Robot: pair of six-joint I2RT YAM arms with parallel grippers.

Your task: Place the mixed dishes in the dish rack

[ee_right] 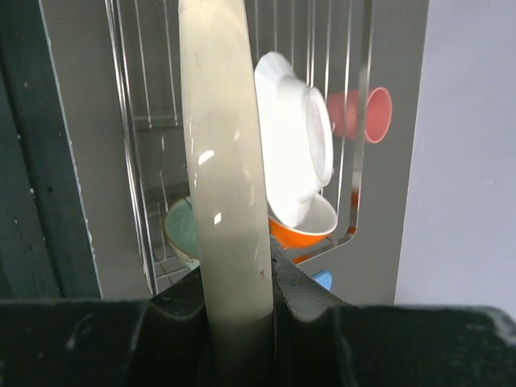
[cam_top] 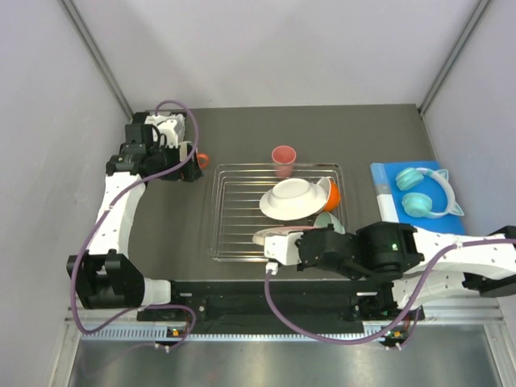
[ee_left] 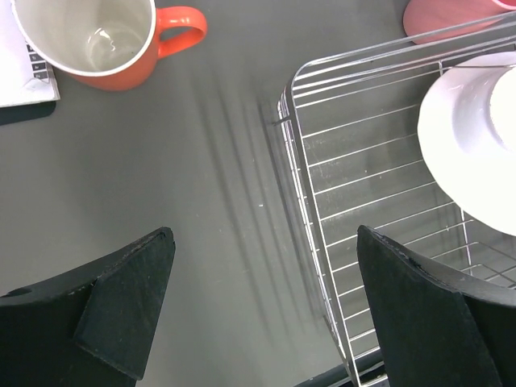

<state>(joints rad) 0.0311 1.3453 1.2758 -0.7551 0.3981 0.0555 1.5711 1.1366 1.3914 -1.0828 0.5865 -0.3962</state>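
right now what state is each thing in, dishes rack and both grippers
left gripper, open, empty
right gripper, shut on the plate
plate, held on edge over the rack
rack, partly loaded
white bowl, tilted in the rack
green bowl, in the rack
orange cup, tipped, in the rack
mug, upright, empty, on the table
pink cup, upright beyond the rack's far rim
headphones, lying at the right

we log grey table (cam_top: pixel 242 129) | dish rack (ee_left: pixel 300 173) on it, right of left claw (ee_left: pixel 264 242) | orange mug (ee_left: pixel 97 48) ahead-left | pink cup (ee_left: pixel 443 20) ahead-right
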